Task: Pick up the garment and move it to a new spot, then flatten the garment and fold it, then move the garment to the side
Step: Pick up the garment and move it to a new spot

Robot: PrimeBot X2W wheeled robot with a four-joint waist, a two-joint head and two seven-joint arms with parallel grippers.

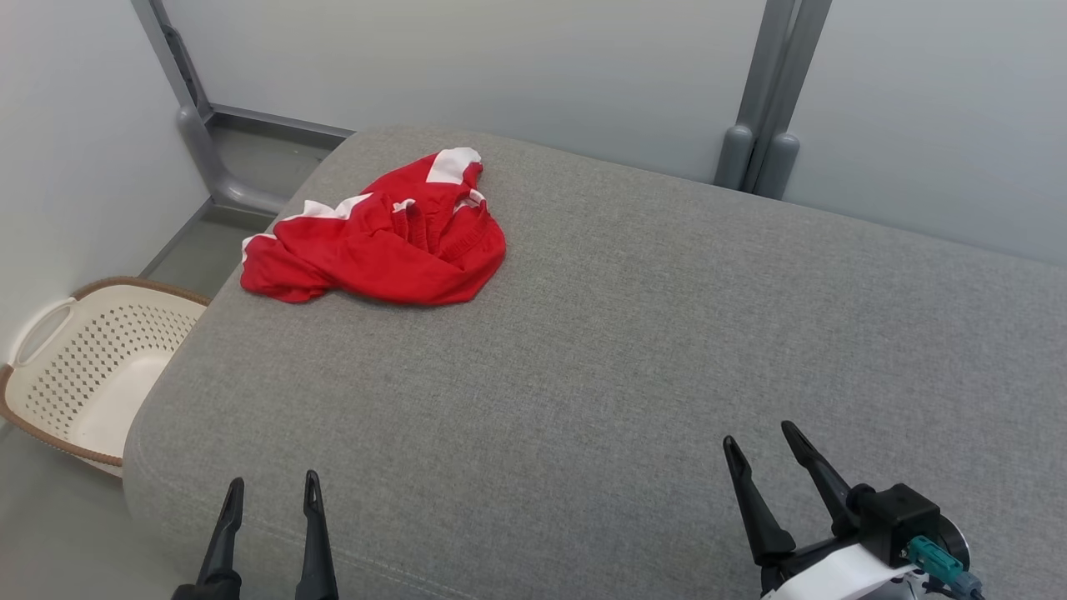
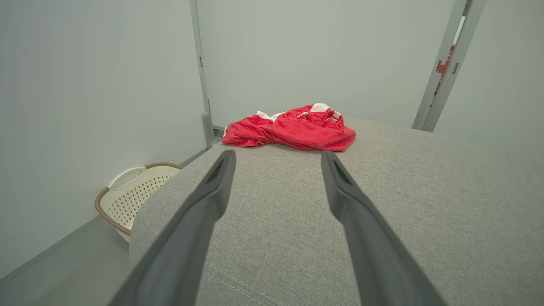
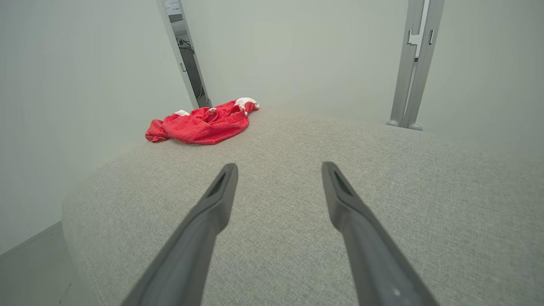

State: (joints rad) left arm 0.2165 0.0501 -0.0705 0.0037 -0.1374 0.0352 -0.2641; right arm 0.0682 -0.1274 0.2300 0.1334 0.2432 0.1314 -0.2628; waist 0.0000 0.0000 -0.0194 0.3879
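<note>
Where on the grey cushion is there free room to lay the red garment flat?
Free: the right half of the cushion, and the middle between garment, left pincer and right pincer. Crowded: the far left corner, under the garment.

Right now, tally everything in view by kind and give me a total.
Red-and-white garment: 1
Laundry basket: 1
Grey cushion: 1
Grippers: 2, the left gripper and the right gripper, both open
Total: 5

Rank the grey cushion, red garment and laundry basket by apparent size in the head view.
Grey cushion: by far largest.
Red garment and laundry basket: look about alike; the basket is partly cut off by the cushion.
</note>
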